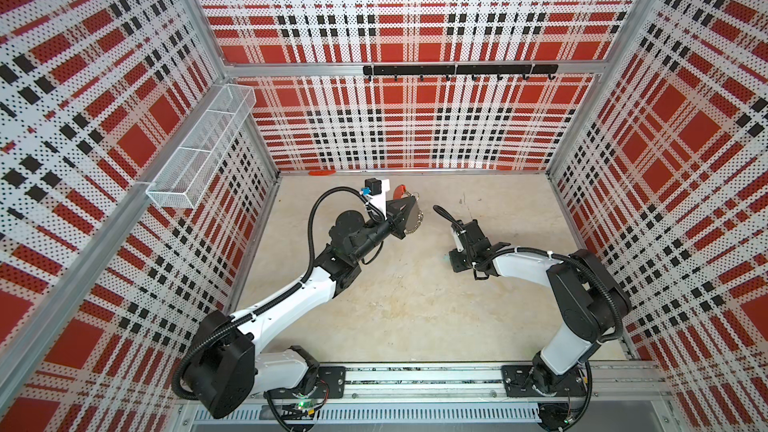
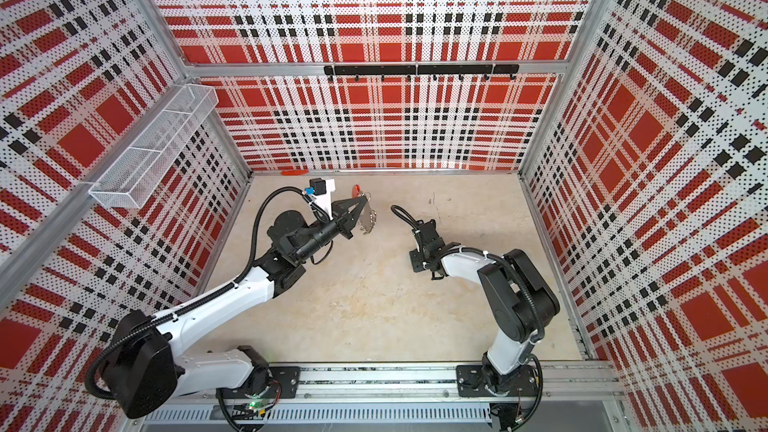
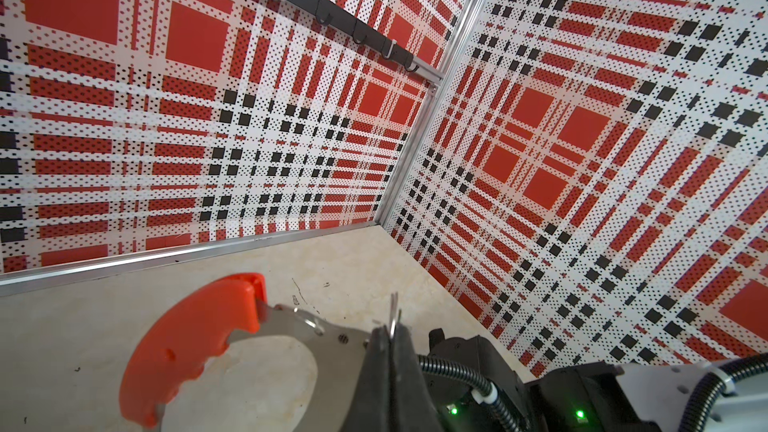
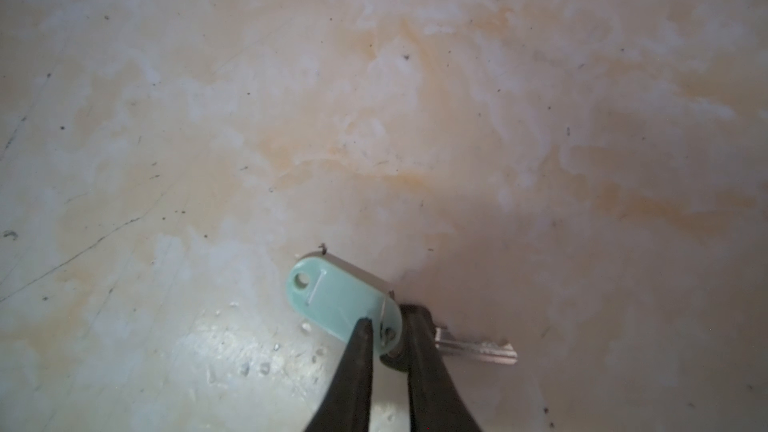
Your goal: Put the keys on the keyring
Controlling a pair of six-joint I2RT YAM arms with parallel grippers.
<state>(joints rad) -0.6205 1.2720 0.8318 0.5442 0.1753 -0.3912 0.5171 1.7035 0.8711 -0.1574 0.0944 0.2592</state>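
My left gripper (image 3: 392, 329) is shut on a thin metal wire loop of the keyring (image 3: 189, 347), whose red curved plastic section and grey metal band stand off the floor. In both top views this gripper (image 1: 410, 200) (image 2: 365, 198) holds the keyring (image 1: 398, 192) (image 2: 356, 191) up near the back of the floor, with small wire loops hanging under it. The keys (image 4: 332, 297), a pale teal oval tag joined to a small metal key, lie flat on the floor. My right gripper (image 4: 387, 320) points down with its fingers close on either side of the tag's key end, touching it.
A white wire basket (image 1: 199, 151) hangs on the left wall. A black hook rail (image 1: 457, 70) runs along the back wall. A small orange-red thing (image 1: 322, 173) lies at the foot of the back wall. The right arm's wrist (image 3: 478, 367) sits well below and to the right of the left gripper.
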